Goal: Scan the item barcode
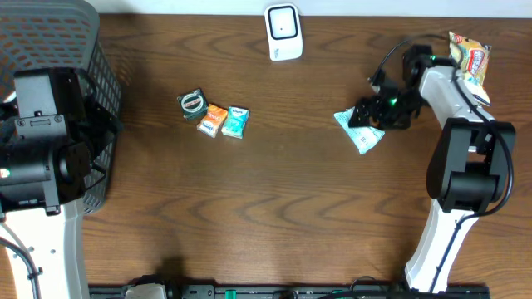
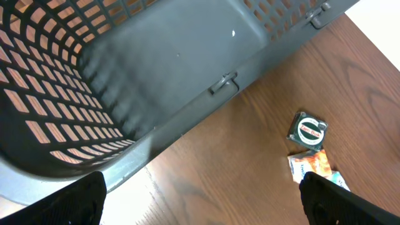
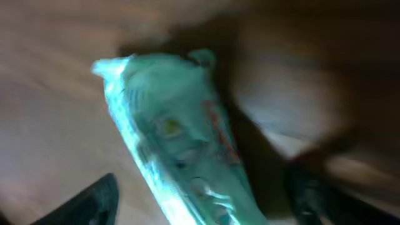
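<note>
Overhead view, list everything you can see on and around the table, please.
basket: one, dark grey, left end of the table
barcode scanner: one, white, far edge, centre
green square packet: one, left of centre
orange packet: one, beside the green one
teal packet: one, right of the orange one
light blue packet: one, under the right gripper
snack bag: one, yellow and red, far right corner
table: one, brown wood
left gripper: one, black, open, by the basket
right gripper: one, black, open, over the light blue packet

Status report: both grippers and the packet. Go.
Left gripper open, over basket. Right gripper open, above teal packet on table. Nothing between packet and white scanner.
</note>
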Tool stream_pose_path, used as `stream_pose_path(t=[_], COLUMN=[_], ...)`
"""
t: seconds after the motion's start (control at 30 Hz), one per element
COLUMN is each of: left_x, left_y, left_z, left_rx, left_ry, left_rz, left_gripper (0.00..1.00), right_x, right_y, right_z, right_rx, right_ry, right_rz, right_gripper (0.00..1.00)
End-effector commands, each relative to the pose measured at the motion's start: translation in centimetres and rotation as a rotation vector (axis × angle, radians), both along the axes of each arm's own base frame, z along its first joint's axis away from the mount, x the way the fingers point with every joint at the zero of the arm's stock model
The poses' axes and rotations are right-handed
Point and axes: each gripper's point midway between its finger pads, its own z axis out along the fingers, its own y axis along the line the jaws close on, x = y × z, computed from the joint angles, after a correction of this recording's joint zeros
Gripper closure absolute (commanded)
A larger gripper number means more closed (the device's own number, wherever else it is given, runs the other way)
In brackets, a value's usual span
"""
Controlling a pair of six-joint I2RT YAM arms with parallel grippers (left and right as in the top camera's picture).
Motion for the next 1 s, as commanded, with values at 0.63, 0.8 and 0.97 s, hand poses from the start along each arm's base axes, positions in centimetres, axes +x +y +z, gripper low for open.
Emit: stream_pose_path(t=[0.63,0.8,0.97], left_x=[-0.2,-0.2,-0.2], left_y=[0.3,0.3,0.3], left_z=[-0.2,-0.2,-0.2], left_rx=[0.000,0.000,0.000], left_ry=[0.004,0.004,0.004], left_rz=[0.023,0.023,0.023], left_gripper=[0.02,0.02,0.02], right_x=[0.8,0.8,0.0], right_y=[-2.8,-2.5,1.4], right_z=[2.4,5.0,4.0], right_rx=[-0.700,-1.089,-1.156], right_ry=[-0.025,-0.211,-0.327], right_rz=[-0.221,-0.294,-0.229], right_gripper=[0.99,0.99,0.97])
